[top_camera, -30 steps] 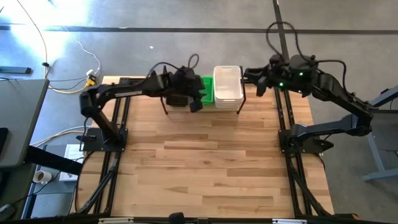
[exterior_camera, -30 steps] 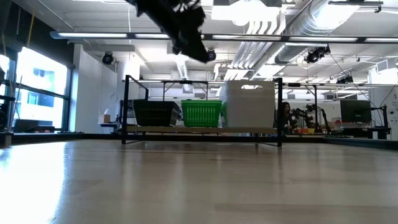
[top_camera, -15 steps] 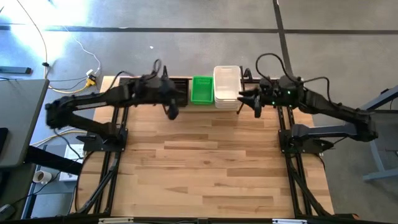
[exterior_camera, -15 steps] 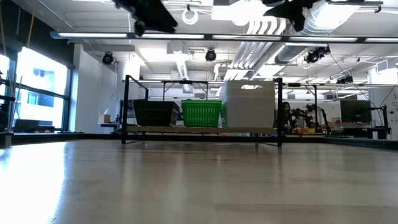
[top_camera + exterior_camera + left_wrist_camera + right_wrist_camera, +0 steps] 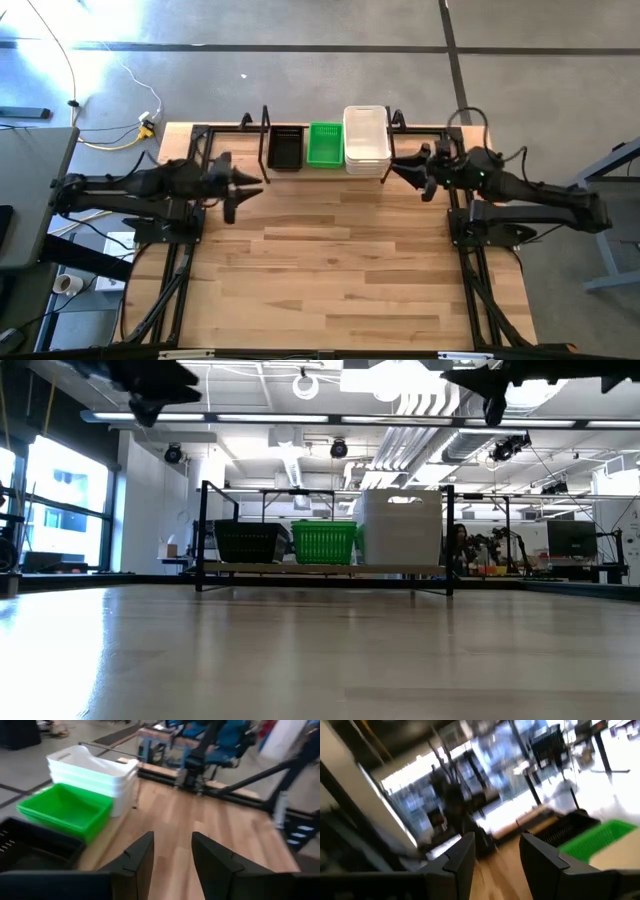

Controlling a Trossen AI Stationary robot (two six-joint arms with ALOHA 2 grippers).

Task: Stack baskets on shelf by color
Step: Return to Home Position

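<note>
High view sets the shelf (image 5: 320, 568), its baskets (image 5: 324, 146) sorted, lengthwise along the table's (image 5: 330, 260) far edge between the left gripper (image 5: 245, 189) and right gripper (image 5: 405, 175), both parted and empty.

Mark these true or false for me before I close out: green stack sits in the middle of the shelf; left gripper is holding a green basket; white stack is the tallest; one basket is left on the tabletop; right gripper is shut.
1. The green baskets sit between the black baskets and the white baskets on the shelf. True.
2. The left gripper holds a green basket. False: it is open and empty, over the table, clear of the shelf.
3. The white stack is the tallest. True.
4. One basket lies on the tabletop. False: every basket in view is on the shelf.
5. The right gripper is shut. False: its fingers are apart and hold nothing.
</note>
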